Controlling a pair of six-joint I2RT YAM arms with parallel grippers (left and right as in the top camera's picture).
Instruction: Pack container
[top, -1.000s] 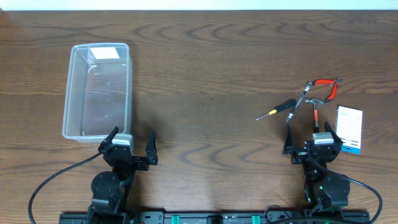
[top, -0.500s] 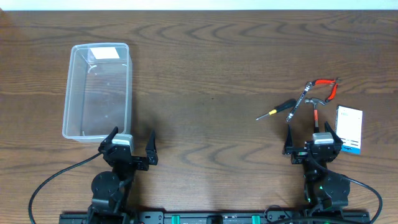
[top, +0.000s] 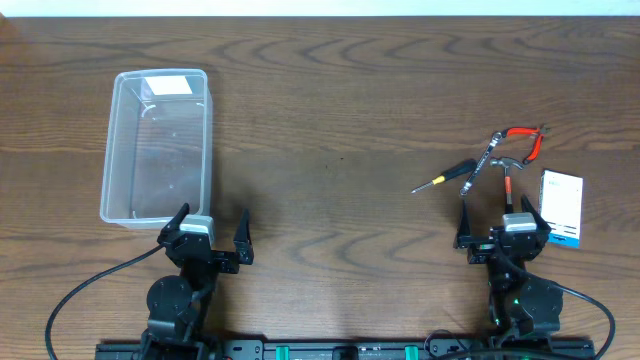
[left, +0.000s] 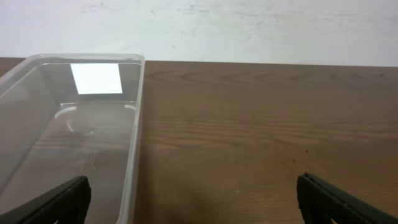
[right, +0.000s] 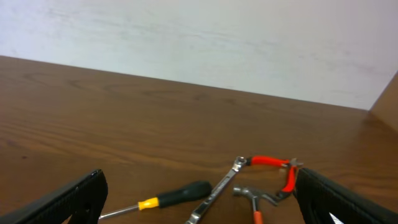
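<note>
The clear plastic container stands empty at the left of the table; it also shows in the left wrist view. My left gripper is open and empty just below its near end. At the right lie a black-and-yellow screwdriver, a silver wrench, a small hammer and red pliers. They also show in the right wrist view: screwdriver, wrench, hammer, pliers. My right gripper is open and empty just below the tools.
A white card with blue print lies right of the tools. The wooden table ends at a white wall at the back. A white label sits at the container's far end.
</note>
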